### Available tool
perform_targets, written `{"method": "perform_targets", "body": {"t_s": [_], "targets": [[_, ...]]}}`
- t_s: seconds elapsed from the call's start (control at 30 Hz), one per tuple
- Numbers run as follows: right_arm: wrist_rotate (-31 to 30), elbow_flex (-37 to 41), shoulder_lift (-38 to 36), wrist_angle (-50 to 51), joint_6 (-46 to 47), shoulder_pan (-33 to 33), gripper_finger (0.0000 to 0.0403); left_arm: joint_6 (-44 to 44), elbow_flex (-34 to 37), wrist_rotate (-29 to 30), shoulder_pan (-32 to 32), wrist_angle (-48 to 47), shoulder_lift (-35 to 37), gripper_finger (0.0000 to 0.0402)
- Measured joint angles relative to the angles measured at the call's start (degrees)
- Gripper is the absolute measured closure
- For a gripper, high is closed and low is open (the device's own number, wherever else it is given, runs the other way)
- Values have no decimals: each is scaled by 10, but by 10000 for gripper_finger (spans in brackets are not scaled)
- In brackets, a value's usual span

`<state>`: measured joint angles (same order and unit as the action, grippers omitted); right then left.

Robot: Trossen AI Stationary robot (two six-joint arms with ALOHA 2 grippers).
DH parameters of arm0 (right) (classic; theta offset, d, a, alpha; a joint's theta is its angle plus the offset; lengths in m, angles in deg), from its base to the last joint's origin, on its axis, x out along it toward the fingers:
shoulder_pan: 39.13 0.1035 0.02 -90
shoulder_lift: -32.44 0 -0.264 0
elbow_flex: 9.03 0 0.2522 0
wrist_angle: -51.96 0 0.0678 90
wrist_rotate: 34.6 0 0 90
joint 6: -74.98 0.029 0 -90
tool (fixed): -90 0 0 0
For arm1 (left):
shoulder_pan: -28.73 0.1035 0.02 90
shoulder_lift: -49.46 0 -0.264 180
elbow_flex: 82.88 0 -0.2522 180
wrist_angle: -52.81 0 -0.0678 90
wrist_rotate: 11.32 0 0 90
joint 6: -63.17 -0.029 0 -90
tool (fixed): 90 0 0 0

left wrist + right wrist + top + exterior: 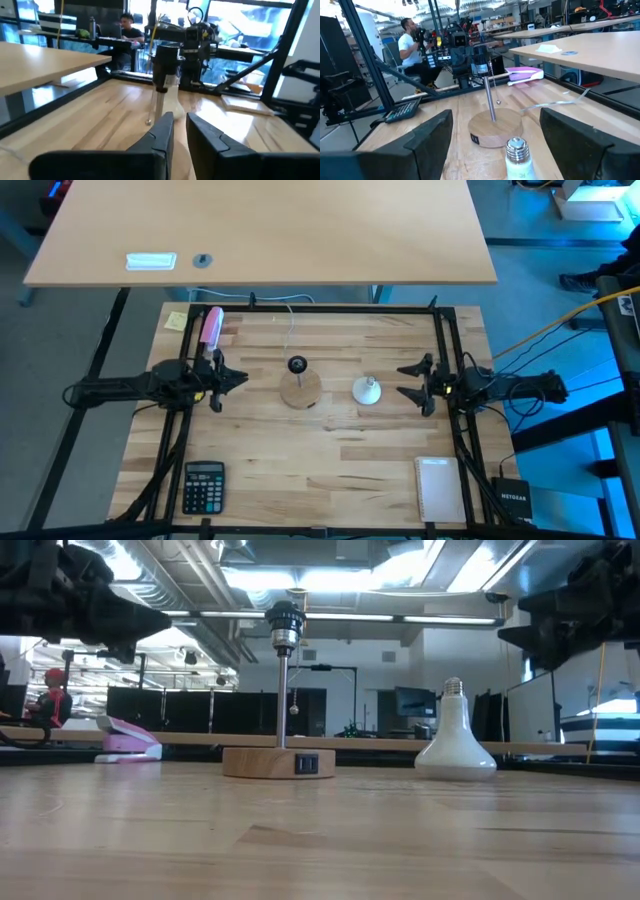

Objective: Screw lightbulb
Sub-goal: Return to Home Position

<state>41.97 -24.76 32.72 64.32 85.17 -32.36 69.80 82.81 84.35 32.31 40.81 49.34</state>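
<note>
The lightbulb (pixel 367 390) stands alone on the table's middle right, its wide white globe (pixel 455 758) down on the wood and its screw base (pixel 453 688) pointing up. Left of it a round wooden disc (pixel 300 388) carries a thin post with a black socket (pixel 284 622) on top. My left gripper (pixel 238 378) hovers shut at the table's left, pointing level toward the disc. My right gripper (pixel 404 380) hovers open at the right, pointing level at the bulb (pixel 519 155), which sits low ahead between its spread fingers without touching them.
A pink stapler (pixel 211 328) and a yellow note (pixel 177 320) lie far left, a calculator (pixel 203 485) near left, a white pad (pixel 438 488) near right. The lamp's cord (pixel 292 330) runs toward the far edge. Black frame rails (pixel 445 350) border the table. A person (pixel 412 47) sits beyond it.
</note>
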Motion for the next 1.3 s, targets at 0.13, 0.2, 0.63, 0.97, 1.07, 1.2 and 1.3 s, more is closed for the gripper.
{"method": "perform_targets", "body": {"t_s": [0.13,0.2,0.63,0.97,1.07,1.2,1.3], "targets": [[-1,13,-1,-21,-2,0,102,-12,0,6,1,0,-7,359],[-3,13,-1,-21,-12,0,102,-15,0,9,4,2,-5,359],[-9,14,7,-20,-27,0,102,-26,0,10,8,0,-9,359],[-9,15,7,-19,-27,0,102,-26,0,10,8,0,-9,359],[-9,15,7,-19,-27,0,102,-26,0,10,8,0,-9,359],[-9,15,7,-19,-27,0,102,-26,0,10,8,0,-9,359],[-9,15,7,-19,-27,0,102,-26,0,10,8,0,-9,359]]}}
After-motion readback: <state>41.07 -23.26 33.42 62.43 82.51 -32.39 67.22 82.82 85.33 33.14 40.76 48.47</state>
